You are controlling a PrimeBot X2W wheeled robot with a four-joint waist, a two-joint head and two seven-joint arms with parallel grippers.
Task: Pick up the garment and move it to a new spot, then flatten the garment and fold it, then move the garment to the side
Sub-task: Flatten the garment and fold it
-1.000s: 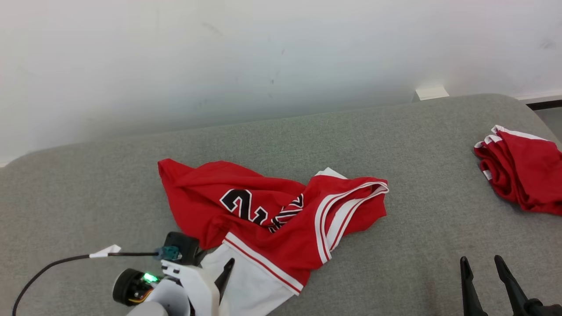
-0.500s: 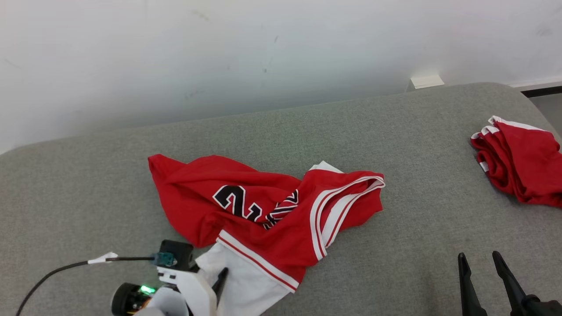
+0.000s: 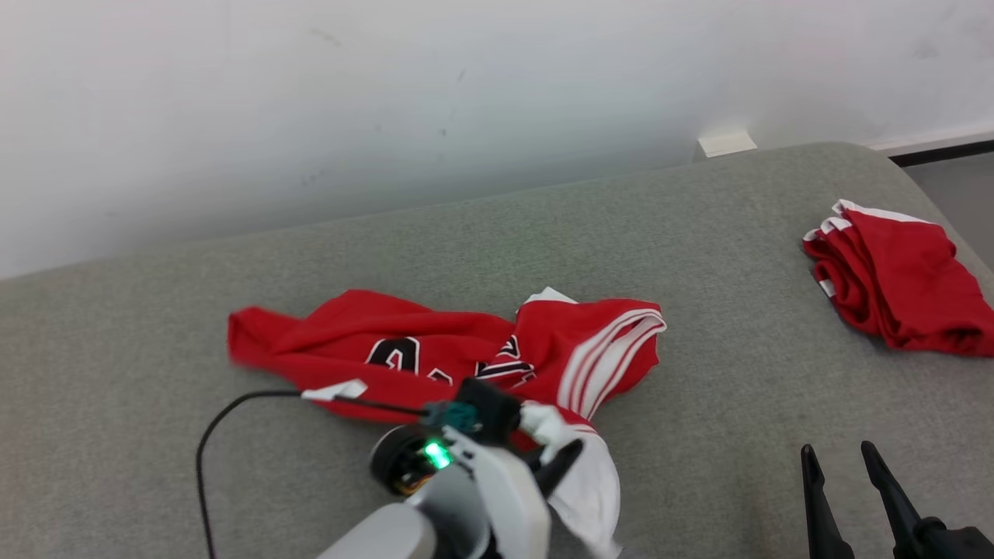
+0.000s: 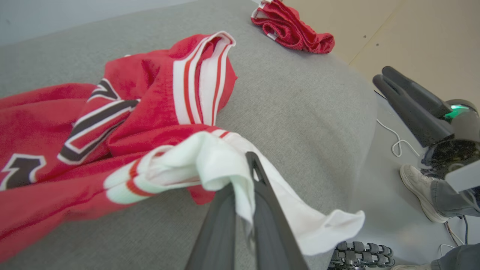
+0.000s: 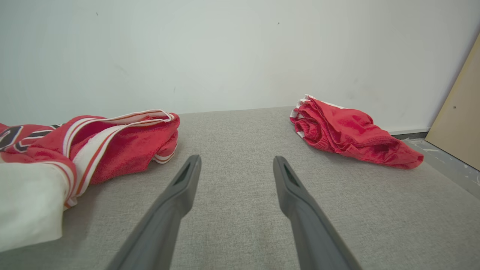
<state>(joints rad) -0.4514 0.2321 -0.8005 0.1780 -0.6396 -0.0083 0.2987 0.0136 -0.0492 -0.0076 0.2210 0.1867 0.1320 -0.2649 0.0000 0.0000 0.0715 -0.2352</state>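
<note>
The grey cushion I work on runs back to a white wall. A second red garment lies bunched near the cushion's far right corner, well apart from my work. A black cable with a white tag loops over the cushion to my left wrist, and its tagged stretch crosses the near edge of the red jersey. Off the cushion's right end, my left wrist view shows a person's pale shoe on the floor near a thin white cord. A beige panel leans at the far right.

The jersey lies crumpled mid-cushion, number up, its striped trim bunched on the right. My left gripper is clenched on the jersey's white near edge. The cloth is pinched between my fingers and raised off the cushion, with a loose flap hanging past them. That forearm comes in from the bottom of the head view, angled up and to the right. My right gripper sits low at the lower right, fingers spread and holding nothing. It points toward the wall, between the two garments.
</note>
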